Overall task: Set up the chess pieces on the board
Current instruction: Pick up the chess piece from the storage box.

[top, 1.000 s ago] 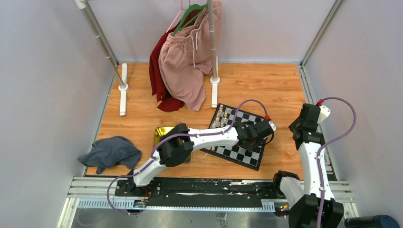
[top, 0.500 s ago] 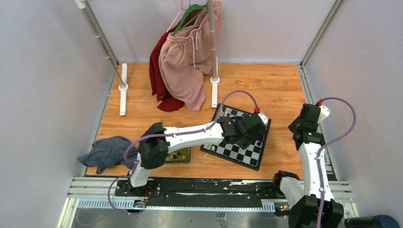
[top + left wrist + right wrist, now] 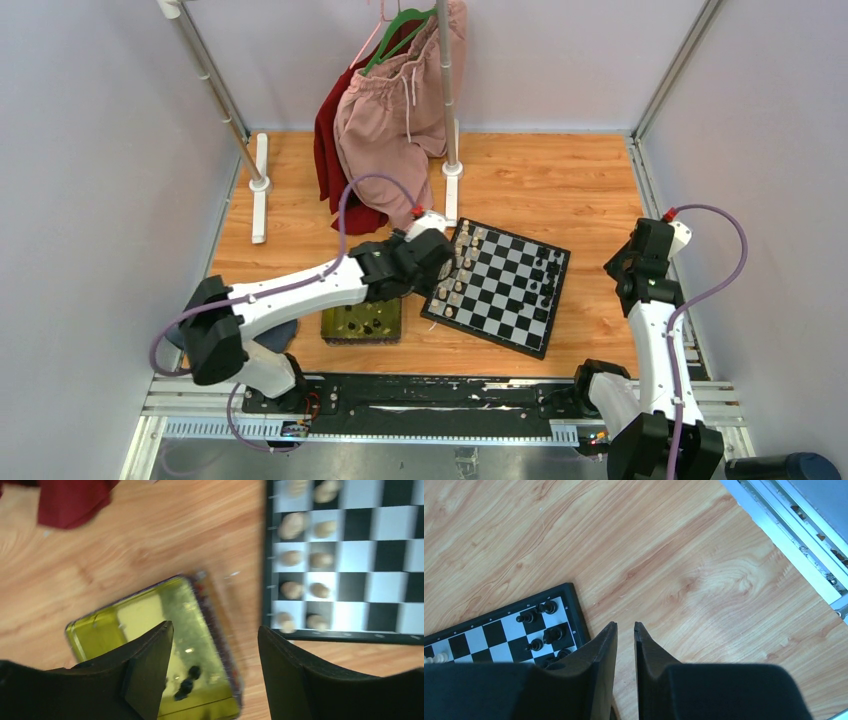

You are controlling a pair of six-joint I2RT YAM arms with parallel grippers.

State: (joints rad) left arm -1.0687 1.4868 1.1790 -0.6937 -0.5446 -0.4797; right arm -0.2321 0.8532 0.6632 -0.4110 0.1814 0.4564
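Note:
The board [image 3: 500, 300] lies at an angle right of centre. Cream pieces [image 3: 460, 265] stand in two rows on its left side and several black chess pieces [image 3: 545, 278] on its right side. My left gripper [image 3: 428, 258] is open and empty, hovering at the board's left edge; in the left wrist view [image 3: 215, 630] it is over the yellow-green tray [image 3: 145, 610], which holds a few black pieces [image 3: 186, 684]. My right gripper [image 3: 640, 268] is right of the board, held up; it is shut and empty [image 3: 625, 626] over bare wood, with black pieces [image 3: 546, 634] to its left.
The tray [image 3: 335, 335] lies just left of the board. A clothes rack with pink and red garments [image 3: 390, 140] stands at the back, its white feet [image 3: 452, 190] close to the board's far corner. A grey cloth [image 3: 280, 335] lies partly under my left arm.
My left arm has swung left, from over the board's right side to its left edge above the tray. The right arm has not moved.

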